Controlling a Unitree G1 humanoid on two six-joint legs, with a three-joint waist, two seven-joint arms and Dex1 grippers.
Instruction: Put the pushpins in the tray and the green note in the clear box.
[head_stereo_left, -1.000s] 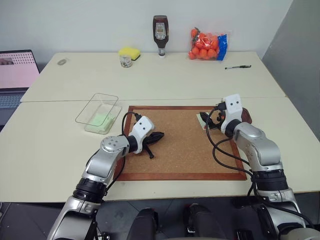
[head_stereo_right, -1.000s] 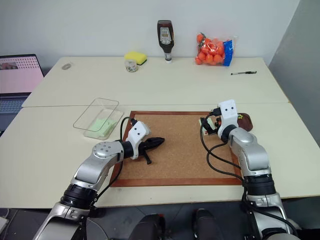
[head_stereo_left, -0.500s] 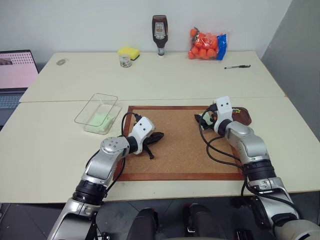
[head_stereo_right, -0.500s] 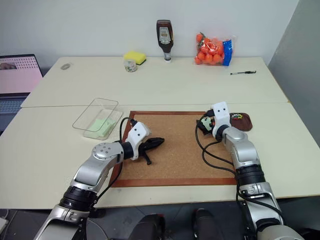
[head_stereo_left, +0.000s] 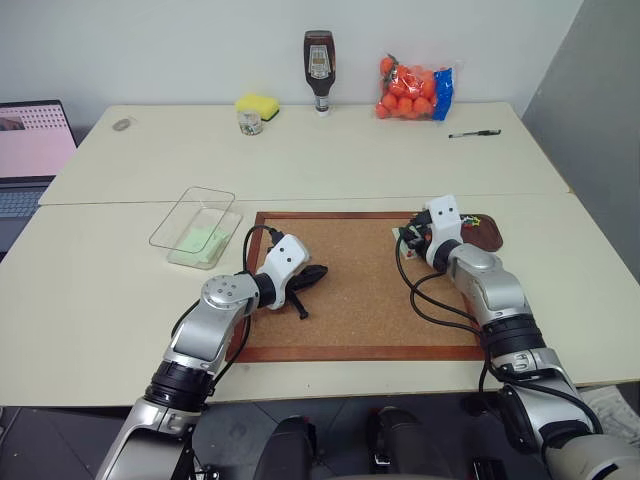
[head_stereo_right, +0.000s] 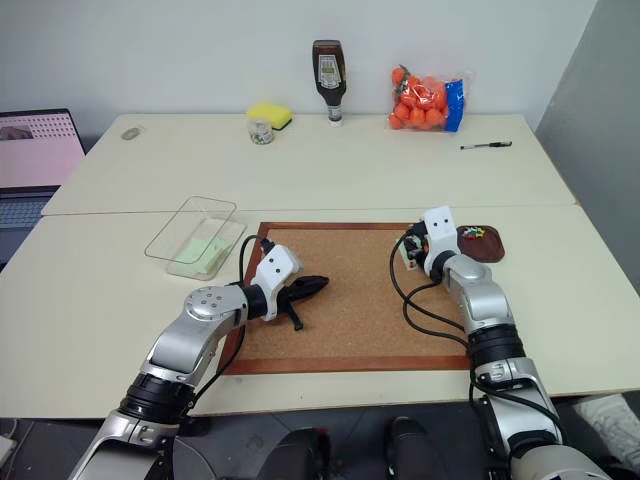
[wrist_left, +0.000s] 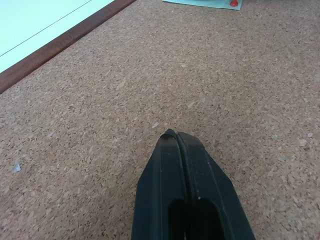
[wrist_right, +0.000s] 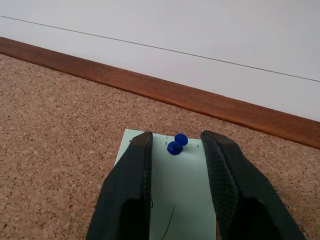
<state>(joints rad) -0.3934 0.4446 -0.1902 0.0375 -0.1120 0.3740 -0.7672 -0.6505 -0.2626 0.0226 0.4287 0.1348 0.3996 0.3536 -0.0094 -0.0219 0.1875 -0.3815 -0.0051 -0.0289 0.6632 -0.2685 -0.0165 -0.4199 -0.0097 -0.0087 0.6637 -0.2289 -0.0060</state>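
Right gripper (wrist_right: 175, 150) has narrowed around the blue pin (wrist_right: 176, 144) (not yet gripping); left gripper (wrist_left: 178, 137) clenched, empty.

Corkboard (head_stereo_right: 350, 290): wood-framed, lies on the table (head_stereo_right: 90, 300).
Clear box (head_stereo_right: 197, 236): left of the corkboard, a pale green slip inside.
Tray (head_stereo_right: 480, 242): right of the board's far corner, coloured pushpins (head_stereo_right: 473, 235) inside.
Left gripper (head_stereo_right: 318, 283): over the cork, fingers pressed together.
Right gripper (head_stereo_right: 408, 247): at the board's far right corner.

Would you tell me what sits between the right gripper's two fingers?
In the right wrist view, a blue pushpin stuck in a pale green note sits between the right gripper fingers.
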